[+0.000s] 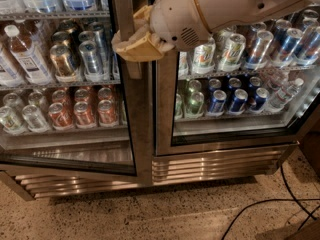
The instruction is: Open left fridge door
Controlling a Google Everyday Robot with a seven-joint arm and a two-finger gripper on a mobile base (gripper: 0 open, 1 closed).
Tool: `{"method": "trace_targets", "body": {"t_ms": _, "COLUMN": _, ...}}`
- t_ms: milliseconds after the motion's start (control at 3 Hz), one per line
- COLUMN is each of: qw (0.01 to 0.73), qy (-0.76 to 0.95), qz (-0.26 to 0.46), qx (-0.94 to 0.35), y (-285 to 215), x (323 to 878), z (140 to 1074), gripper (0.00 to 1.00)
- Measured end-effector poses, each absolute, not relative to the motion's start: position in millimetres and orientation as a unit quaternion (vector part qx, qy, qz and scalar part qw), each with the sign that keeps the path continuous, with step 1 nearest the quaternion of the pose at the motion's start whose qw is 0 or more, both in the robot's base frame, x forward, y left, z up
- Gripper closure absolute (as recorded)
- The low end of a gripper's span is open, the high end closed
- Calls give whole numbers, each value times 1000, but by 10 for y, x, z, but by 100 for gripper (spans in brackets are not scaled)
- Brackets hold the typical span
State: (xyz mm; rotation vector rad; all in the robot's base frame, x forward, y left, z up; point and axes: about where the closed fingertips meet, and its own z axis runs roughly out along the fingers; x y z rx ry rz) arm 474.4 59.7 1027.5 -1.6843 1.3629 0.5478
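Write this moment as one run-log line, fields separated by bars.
task: open left fridge door | gripper: at its right edge, upper part | cans: shelved behind glass

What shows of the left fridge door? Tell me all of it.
The left door is a tall glass pane in a wide brushed-steel frame with a black inner rim. A vertical steel handle runs down its right stile, beside the centre seam. The door stands upright; whether it is ajar cannot be told. The tan claw sits against the handle. Through the glass show shelved cans and bottles.
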Motion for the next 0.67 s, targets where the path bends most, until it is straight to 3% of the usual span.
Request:
{"method": "trace_targets", "body": {"t_ms": 333, "qw": 439, "qy": 554, "qz": 215, "qx": -675, "y": 554, "x": 4736, "z": 10289, "gripper": 35}}
{"method": "trace_targets", "body": {"t_ms": 667, "qw": 442, "qy": 585, "qz": 183, "qx": -655, "y": 104, "x": 4511, "z": 10452, "gripper": 11}}
